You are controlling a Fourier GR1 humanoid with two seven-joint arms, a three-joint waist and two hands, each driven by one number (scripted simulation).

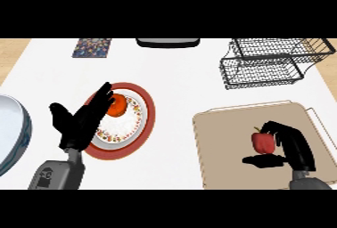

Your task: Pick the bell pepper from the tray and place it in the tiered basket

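On the tan tray (217, 133), the right hand (293, 144) curls round the red bell pepper (262, 141); the left hand (82, 120) rests open over the plate (141, 120), the tiered basket (263, 62) well apart.

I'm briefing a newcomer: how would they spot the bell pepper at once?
Find the beige tray at the counter's right, below the wire tiered basket. The bell pepper sits on it, within the right hand: red, green-stemmed, unlike the orange fruit on the plate.
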